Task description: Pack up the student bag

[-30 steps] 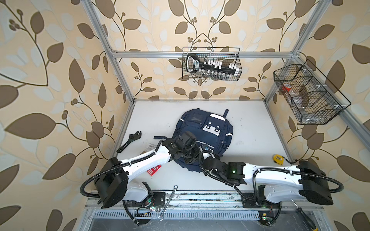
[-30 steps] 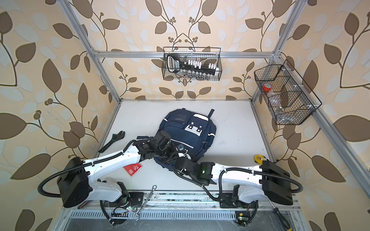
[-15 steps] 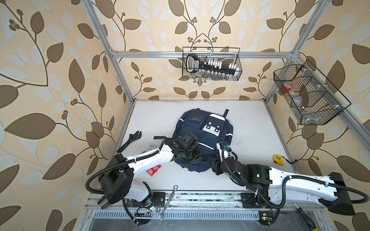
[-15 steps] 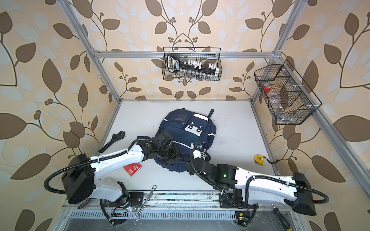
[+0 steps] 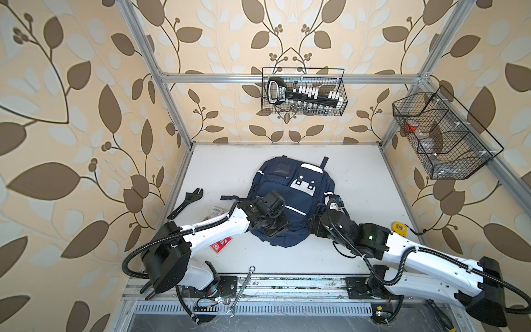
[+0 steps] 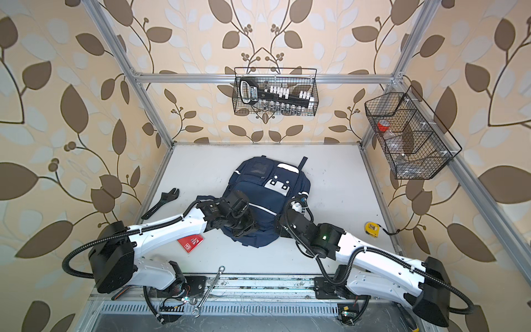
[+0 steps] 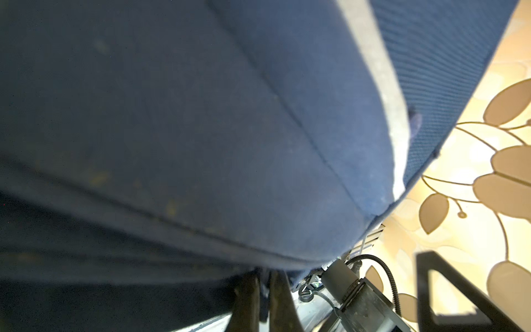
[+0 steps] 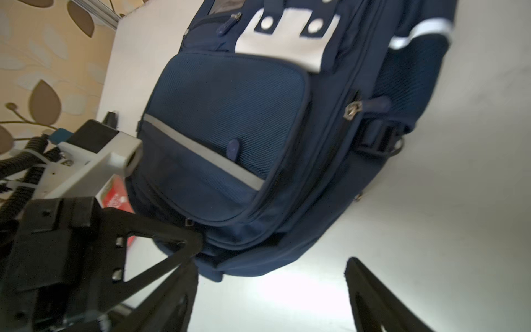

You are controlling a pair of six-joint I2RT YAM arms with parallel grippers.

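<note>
Fabric is the difficulty here. The student bag [image 5: 301, 201] lies flat in the middle of the table [image 5: 373, 178]. At its 7 o'clock edge the left gripper [image 7: 264, 277] is clenched, we judge on a fold of cloth. At 5 o'clock the right gripper [image 8: 270, 264] stands released and empty. We should hold the pinch firm and bring the free jaws squarely onto the small metal zip slider [image 8: 351, 110]. The navy weave is soft and slumps; the pocket [image 8: 230, 95] is ribbed, the stripe [image 8: 201, 149] smooth.
</note>
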